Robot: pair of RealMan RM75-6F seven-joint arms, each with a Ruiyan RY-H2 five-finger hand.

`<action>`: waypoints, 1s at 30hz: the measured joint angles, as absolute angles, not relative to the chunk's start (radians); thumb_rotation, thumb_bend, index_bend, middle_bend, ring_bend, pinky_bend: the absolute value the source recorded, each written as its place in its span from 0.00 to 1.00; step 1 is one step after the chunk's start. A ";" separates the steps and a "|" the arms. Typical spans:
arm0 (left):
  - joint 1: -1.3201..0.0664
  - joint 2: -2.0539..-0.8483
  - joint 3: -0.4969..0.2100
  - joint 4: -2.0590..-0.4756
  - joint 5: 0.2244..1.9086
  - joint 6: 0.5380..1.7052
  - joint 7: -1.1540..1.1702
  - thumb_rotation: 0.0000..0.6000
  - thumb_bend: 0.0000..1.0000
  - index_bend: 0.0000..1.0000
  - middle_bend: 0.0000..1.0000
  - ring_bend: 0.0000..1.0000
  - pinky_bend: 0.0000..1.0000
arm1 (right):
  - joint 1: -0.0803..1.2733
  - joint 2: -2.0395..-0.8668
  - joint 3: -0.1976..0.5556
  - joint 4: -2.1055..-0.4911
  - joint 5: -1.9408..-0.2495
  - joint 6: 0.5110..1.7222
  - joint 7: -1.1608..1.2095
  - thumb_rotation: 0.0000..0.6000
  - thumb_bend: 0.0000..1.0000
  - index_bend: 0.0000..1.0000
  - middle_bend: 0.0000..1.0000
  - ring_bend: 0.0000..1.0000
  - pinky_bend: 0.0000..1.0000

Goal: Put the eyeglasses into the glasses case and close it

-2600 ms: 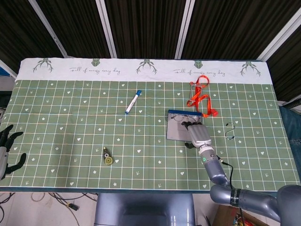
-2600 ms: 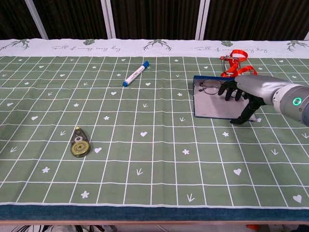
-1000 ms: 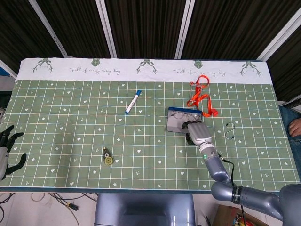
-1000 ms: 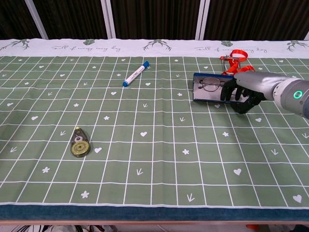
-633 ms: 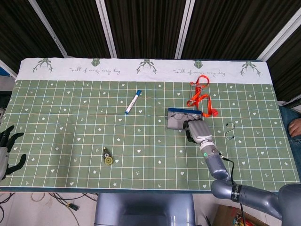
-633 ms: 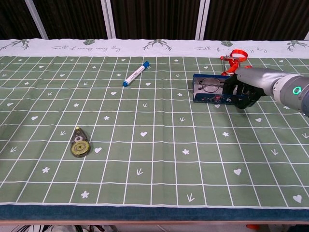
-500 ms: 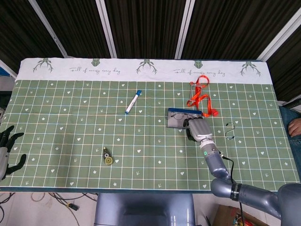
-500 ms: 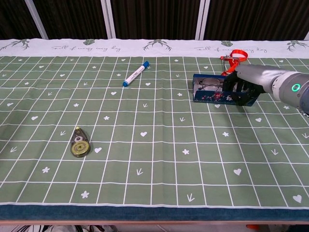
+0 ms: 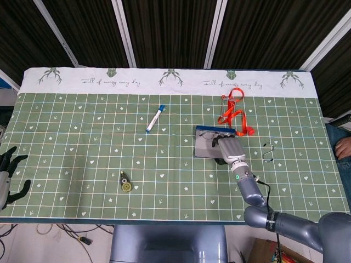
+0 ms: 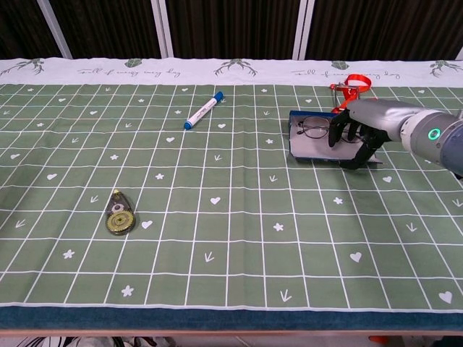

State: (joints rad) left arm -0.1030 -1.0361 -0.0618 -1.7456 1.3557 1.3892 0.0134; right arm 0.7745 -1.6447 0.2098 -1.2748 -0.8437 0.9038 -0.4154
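The glasses case (image 9: 204, 146) (image 10: 309, 147) lies open on the green cloth right of centre, blue outside and grey inside. The eyeglasses (image 10: 314, 130) (image 9: 207, 137) rest in its far tray. My right hand (image 9: 231, 150) (image 10: 356, 133) is at the case's right end, fingers over the grey lid and thumb at its near edge, holding the lid low and partly raised. My left hand (image 9: 10, 176) hangs off the table's left edge with fingers spread and nothing in it; only the head view shows it.
A blue marker (image 9: 156, 118) (image 10: 202, 110) lies left of the case. An orange lanyard (image 9: 232, 112) (image 10: 352, 86) sits just behind it. A correction-tape dispenser (image 9: 125, 183) (image 10: 119, 213) is near the front left. A small wire hook (image 9: 267, 152) lies to the right.
The right hand swung the lid up until its blue outside showed. Now the lid is back down, grey inside showing again. The left hand has not moved.
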 measured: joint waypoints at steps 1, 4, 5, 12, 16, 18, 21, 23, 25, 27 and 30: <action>-0.103 -1.036 -0.062 -1.746 1.355 1.389 0.013 1.00 0.39 0.19 0.00 0.00 0.00 | 0.774 -1.646 0.211 -1.276 -0.845 0.906 -0.415 1.00 0.33 0.51 0.29 0.30 0.25; -0.103 -1.035 -0.061 -1.745 1.356 1.389 0.013 1.00 0.39 0.19 0.00 0.00 0.00 | 0.772 -1.649 0.216 -1.279 -0.851 0.918 -0.405 1.00 0.35 0.53 0.29 0.30 0.25; -0.103 -1.035 -0.061 -1.745 1.356 1.389 0.013 1.00 0.39 0.19 0.00 0.00 0.00 | 0.771 -1.651 0.218 -1.279 -0.854 0.923 -0.402 1.00 0.38 0.54 0.29 0.30 0.25; -0.103 -1.034 -0.061 -1.746 1.355 1.387 0.013 1.00 0.39 0.19 0.00 0.00 0.00 | 0.768 -1.663 0.224 -1.269 -0.857 0.927 -0.394 1.00 0.51 0.55 0.29 0.30 0.25; -0.103 -1.035 -0.060 -1.746 1.355 1.387 0.014 1.00 0.39 0.19 0.00 0.00 0.00 | 0.768 -1.666 0.229 -1.265 -0.857 0.927 -0.392 1.00 0.52 0.56 0.29 0.30 0.25; -0.104 -1.035 -0.060 -1.746 1.354 1.386 0.015 1.00 0.39 0.19 0.00 0.00 0.00 | 0.768 -1.667 0.231 -1.266 -0.861 0.930 -0.391 1.00 0.53 0.57 0.29 0.30 0.25; -0.104 -1.034 -0.060 -1.747 1.353 1.386 0.016 1.00 0.39 0.19 0.00 0.00 0.00 | 0.767 -1.668 0.234 -1.267 -0.865 0.935 -0.388 1.00 0.54 0.57 0.29 0.30 0.25; -0.104 -1.034 -0.060 -1.747 1.353 1.386 0.017 1.00 0.39 0.19 0.00 0.00 0.00 | 0.767 -1.669 0.234 -1.266 -0.863 0.933 -0.391 1.00 0.54 0.57 0.29 0.30 0.25; -0.104 -1.034 -0.060 -1.747 1.352 1.385 0.017 1.00 0.39 0.20 0.00 0.00 0.00 | 0.767 -1.668 0.234 -1.267 -0.859 0.930 -0.393 1.00 0.54 0.57 0.29 0.30 0.25; -0.104 -1.034 -0.060 -1.748 1.352 1.385 0.016 1.00 0.39 0.20 0.00 0.00 0.00 | 0.767 -1.666 0.235 -1.271 -0.858 0.929 -0.396 1.00 0.53 0.57 0.29 0.30 0.25; -0.104 -1.033 -0.060 -1.748 1.351 1.384 0.016 1.00 0.39 0.20 0.00 0.00 0.00 | 0.767 -1.664 0.235 -1.277 -0.858 0.930 -0.400 1.00 0.49 0.57 0.29 0.30 0.25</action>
State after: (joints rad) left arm -0.1043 -1.0333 -0.0602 -1.7477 1.3509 1.3839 0.0163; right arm 0.7674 -1.6641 0.2345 -1.2765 -0.8584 0.9300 -0.3998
